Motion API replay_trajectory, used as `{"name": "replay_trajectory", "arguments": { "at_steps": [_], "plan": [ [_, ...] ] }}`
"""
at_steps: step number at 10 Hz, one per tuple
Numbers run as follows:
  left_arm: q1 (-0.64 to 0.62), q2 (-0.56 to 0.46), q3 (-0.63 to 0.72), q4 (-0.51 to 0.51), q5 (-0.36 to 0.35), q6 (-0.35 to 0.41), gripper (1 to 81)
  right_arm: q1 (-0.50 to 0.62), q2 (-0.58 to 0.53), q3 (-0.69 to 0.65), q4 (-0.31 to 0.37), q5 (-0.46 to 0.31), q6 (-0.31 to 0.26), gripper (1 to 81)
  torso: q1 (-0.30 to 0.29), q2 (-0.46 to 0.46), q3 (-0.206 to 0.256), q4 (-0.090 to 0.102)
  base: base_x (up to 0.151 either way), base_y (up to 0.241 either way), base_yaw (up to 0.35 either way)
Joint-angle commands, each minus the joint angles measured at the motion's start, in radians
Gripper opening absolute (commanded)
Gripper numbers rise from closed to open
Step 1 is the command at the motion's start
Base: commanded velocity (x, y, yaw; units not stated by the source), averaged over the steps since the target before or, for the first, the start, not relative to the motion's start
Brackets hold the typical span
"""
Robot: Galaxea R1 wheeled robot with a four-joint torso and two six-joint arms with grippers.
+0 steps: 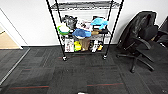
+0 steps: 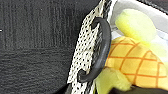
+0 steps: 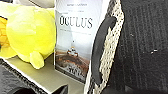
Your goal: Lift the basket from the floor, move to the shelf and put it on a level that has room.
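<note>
The shelf (image 1: 85,30), a black wire rack on casters, stands ahead against the white wall. Its upper wire level (image 1: 85,5) looks bare, while the two tiers below are packed with caps, boxes and bottles. Dark carpet floor (image 1: 75,72) with thin red lines lies between me and it. In the left wrist view the woven basket (image 2: 83,52) shows close up with a black handle (image 2: 105,45) and a pineapple plush (image 2: 132,62) inside. In the right wrist view the basket's other woven wall (image 3: 112,37) has a black handle (image 3: 100,50), with a book (image 3: 75,37) and a yellow plush (image 3: 30,32) inside.
A black office chair (image 1: 142,40) stands right of the shelf, its base reaching out over the carpet. At the far left a doorway opens onto tan wooden flooring (image 1: 6,41), and a metal strip (image 1: 15,66) runs diagonally across the carpet.
</note>
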Motion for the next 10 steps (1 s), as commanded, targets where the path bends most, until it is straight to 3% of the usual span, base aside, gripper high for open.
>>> {"name": "replay_trajectory", "arguments": {
  "at_steps": [1, 3, 4, 7, 10],
  "plan": [
    [-0.125, 0.013, 0.001, 0.003, 0.065, -0.002, 81.1, 0.084, 0.016, -0.012, 0.014, -0.064, 0.005, 81.1, 0.063, -0.097, 0.000, 0.000, 0.000, 0.000, 0.000],
    [-0.126, 0.021, 0.001, 0.002, 0.058, -0.004, 81.1, 0.090, 0.038, -0.032, 0.012, -0.064, 0.005, 81.1, 0.104, -0.164, 0.000, 0.000, 0.000, 0.000, 0.000],
    [-0.126, 0.019, 0.002, 0.000, 0.053, -0.007, 81.1, 0.092, 0.048, -0.047, 0.012, -0.066, 0.005, 81.1, 0.061, -0.099, 0.000, 0.000, 0.000, 0.000, 0.000],
    [-0.115, 0.034, 0.001, -0.008, 0.048, -0.007, 81.1, 0.092, 0.055, -0.049, 0.026, -0.066, 0.014, 81.1, 0.081, -0.130, 0.000, 0.000, 0.000, 0.000, 0.000],
    [-0.082, 0.077, -0.001, -0.002, -0.071, -0.005, 81.1, 0.107, 0.090, -0.064, 0.026, -0.066, 0.042, 81.1, 0.080, -0.128, 0.000, 0.000, 0.000, 0.000, 0.000]
  ]
}}
